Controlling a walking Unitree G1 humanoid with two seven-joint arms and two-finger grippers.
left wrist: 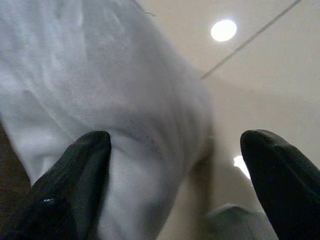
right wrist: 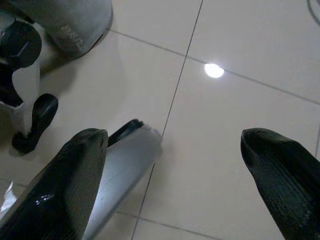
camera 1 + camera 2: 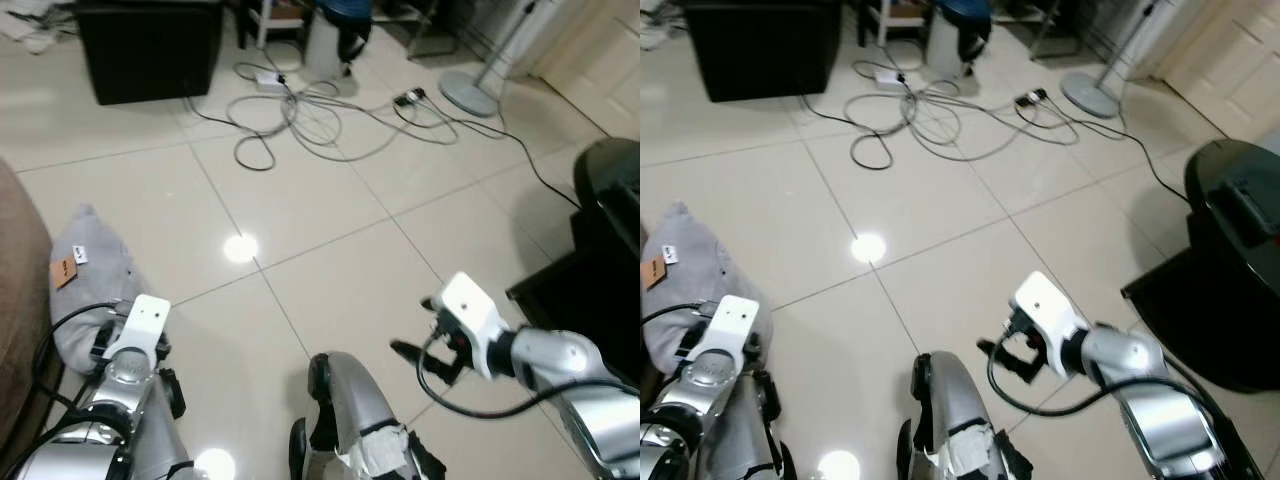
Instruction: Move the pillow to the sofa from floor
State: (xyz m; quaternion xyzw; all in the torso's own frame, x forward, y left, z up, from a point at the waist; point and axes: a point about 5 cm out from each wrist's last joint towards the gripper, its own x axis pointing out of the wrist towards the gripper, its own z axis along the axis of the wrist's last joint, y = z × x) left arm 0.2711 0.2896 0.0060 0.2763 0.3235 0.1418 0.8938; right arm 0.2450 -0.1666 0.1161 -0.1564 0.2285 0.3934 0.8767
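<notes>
At the lower left of the head view, the grey pillow (image 3: 92,285) lay on the tiled floor (image 3: 330,230) beside the brown sofa (image 3: 18,300). The left gripper (image 1: 175,165), fingers apart, straddled its fabric, likely to grasp. The right gripper (image 2: 170,170) hovered spread over bare tile.

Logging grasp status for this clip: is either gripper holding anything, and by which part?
Nothing is held. The left gripper is open at the grey pillow; the right gripper is open over bare floor.

Tangled cables (image 3: 300,115) upper centre on tiled floor (image 3: 330,240); black box (image 3: 150,45) upper left; fan base (image 3: 468,95) upper right.
</notes>
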